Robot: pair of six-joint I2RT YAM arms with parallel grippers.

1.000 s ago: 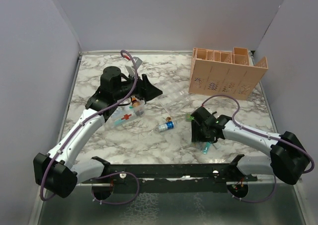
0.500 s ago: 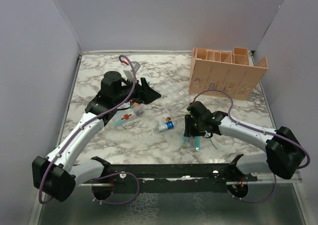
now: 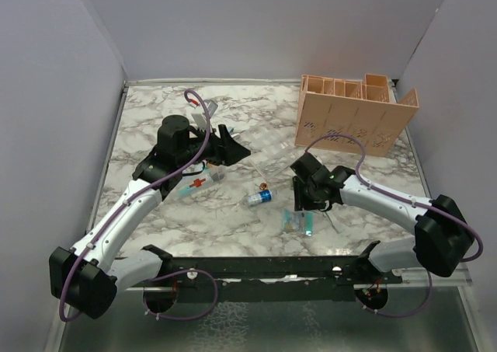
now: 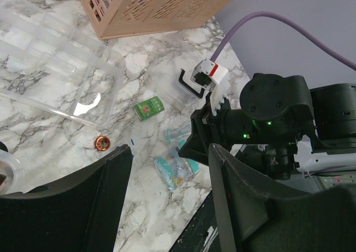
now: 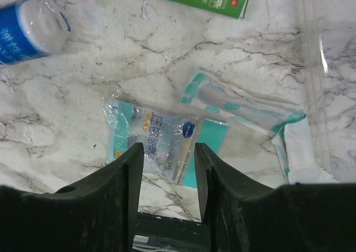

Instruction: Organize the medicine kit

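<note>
Right hand [image 5: 167,152]: part open, empty, aimed at a clear-and-teal plastic sachet [image 5: 153,138] on the marbled counter [image 5: 67,85].
Left hand [image 4: 169,157]: part open, empty.
Kit: clear rectangular plastic medicine kit [image 4: 72,85], well apart, on the left half of the counter.
Risk: sachets overlap; the hand may skid or pinch two.

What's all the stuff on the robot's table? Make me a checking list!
Surface: marble-pattern table, no spills seen.
Job's things: medicine kit, clear with a red cross, on the left half; contents hard to tell.
Clutter: clear tray, blue-labelled bottle, green packet, teal packets and copper-coloured cap lying loose; peach slotted organizer standing at back right.
Grippers: left gripper open, empty; right gripper open above the teal packets.
Cables: purple cable looping over each arm.
Surroundings: plain pale walls on three sides.
</note>
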